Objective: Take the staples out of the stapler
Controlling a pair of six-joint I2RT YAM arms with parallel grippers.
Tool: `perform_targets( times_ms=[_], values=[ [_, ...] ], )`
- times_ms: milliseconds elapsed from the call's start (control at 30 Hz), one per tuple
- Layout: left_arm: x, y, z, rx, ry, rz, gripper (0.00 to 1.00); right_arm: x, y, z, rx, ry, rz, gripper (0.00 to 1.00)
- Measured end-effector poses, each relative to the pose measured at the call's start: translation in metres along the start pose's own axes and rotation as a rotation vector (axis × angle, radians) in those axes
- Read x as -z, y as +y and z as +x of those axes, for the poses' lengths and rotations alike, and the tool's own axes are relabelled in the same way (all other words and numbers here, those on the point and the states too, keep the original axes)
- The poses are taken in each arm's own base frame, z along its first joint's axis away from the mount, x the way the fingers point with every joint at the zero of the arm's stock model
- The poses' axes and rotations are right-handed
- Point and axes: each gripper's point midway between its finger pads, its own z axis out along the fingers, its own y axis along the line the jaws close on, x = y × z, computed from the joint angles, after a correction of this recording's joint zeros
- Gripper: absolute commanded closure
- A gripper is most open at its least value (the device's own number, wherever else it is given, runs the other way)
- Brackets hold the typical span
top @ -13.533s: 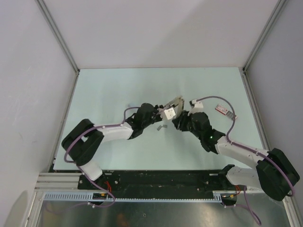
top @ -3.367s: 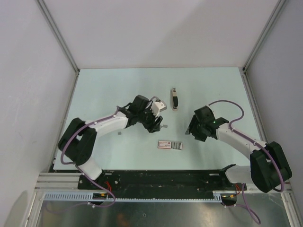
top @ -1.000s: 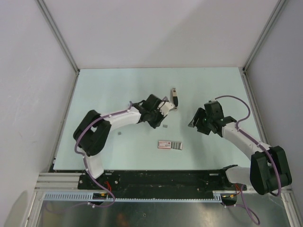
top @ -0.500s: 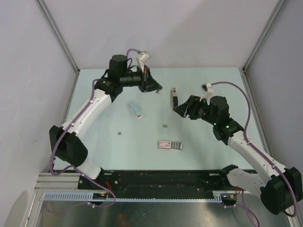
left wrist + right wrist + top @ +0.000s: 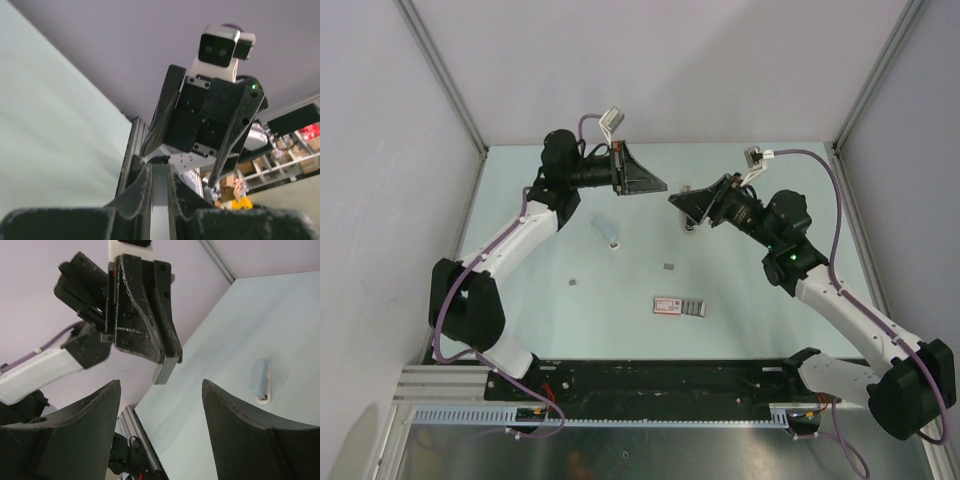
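Above the table both arms now ride high, up from the low reach by the stapler seen a second ago. Tip to tip, the left gripper faces the right gripper, near but apart. Left fingers pressed together on a thin grey strip jutting past the tips; likely a run of staples drawn out of the stapler, so the unloading looks largely done. Right gripper spread wide, nothing in it, the strip level with its gap: reads as a handover or a check, set-down not yet made. Stapler lies on the table just under the right gripper, mostly hidden by it. Loose staples lie below and basewards of that gripper, red-and-white box further basewards. Pale blue piece, uncovered since the left arm lifted, lies below the left gripper. Table pale mint, matt. Walls plain lilac-white, metal posts at the corners. Shelves with boxes show beyond the rig.
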Motion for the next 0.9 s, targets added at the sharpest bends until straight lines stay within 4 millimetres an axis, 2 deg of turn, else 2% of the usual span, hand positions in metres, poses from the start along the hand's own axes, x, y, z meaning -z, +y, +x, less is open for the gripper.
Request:
perform_targets(
  times_ms=[233, 433, 533, 900],
  values=[
    [0.001, -0.010, 0.004, 0.082, -0.026, 0.081, 0.82, -0.011, 0.009, 0.000, -0.045, -0.006, -0.044, 0.34],
    [0.003, -0.023, 0.002, 0.092, -0.041, 0.131, 0.81, -0.014, 0.013, 0.006, -0.068, 0.006, -0.057, 0.46],
    [0.004, -0.026, 0.001, 0.089, -0.045, 0.146, 0.80, -0.017, 0.014, 0.010, -0.080, 0.013, -0.061, 0.49],
    [0.006, -0.025, 0.006, 0.096, -0.048, 0.155, 0.80, -0.025, 0.019, 0.015, -0.125, 0.014, -0.088, 0.56]
  ],
)
